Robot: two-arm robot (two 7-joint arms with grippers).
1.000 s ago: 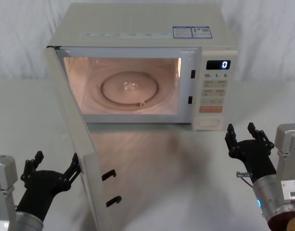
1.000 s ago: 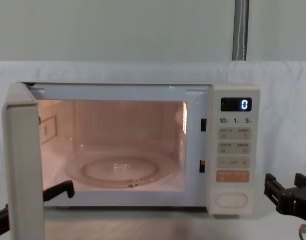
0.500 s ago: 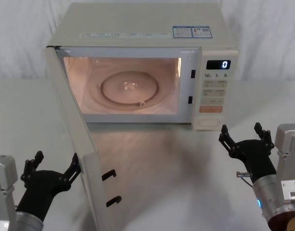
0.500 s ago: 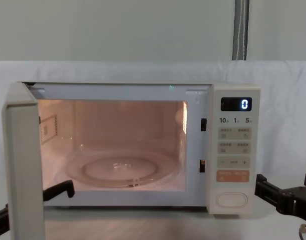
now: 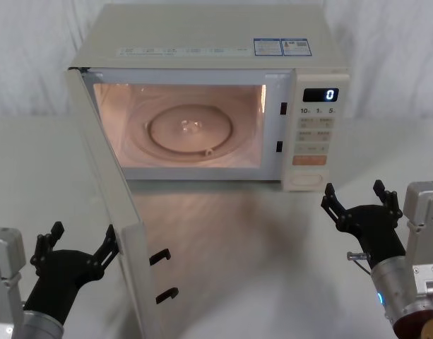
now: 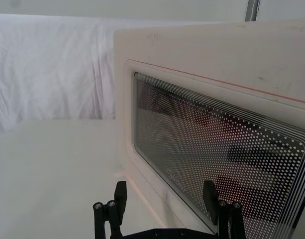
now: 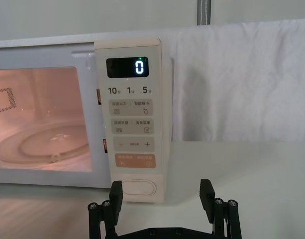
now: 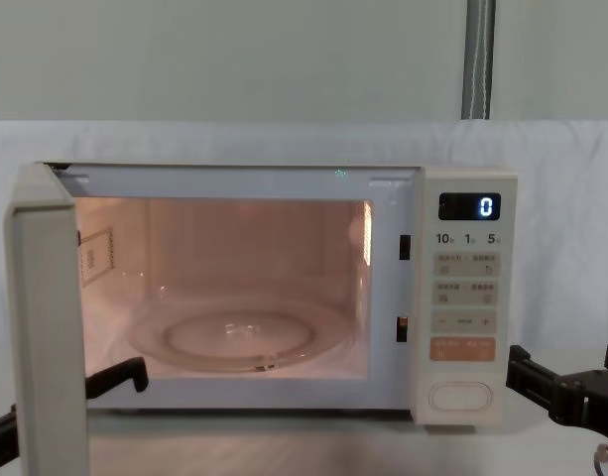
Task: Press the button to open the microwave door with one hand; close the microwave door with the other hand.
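Observation:
The cream-white microwave [image 5: 202, 35] stands at the back of the table with its cavity lit and its display reading 0. The microwave door [image 5: 110, 183] is swung wide open to the left, its latch hooks pointing right. My left gripper [image 5: 78, 244] is open just outside the door's free edge; one fingertip [image 5: 114, 236] is very close to the door's outer face, contact unclear. In the left wrist view the door's dotted window [image 6: 217, 149] is directly ahead. My right gripper [image 5: 361, 201] is open a short way in front of the oval button [image 5: 307, 180], clear of it. The button [image 7: 137, 188] sits lowest on the panel.
White cloth covers the table [image 5: 258, 268] and hangs behind the microwave. A glass turntable [image 5: 190, 131] lies inside the cavity. The open door stands between my two arms. A grey pole [image 8: 478, 59] rises behind on the right.
My right gripper's fingers have spread wider than a second ago and have held still since. The left gripper and the door have not moved.

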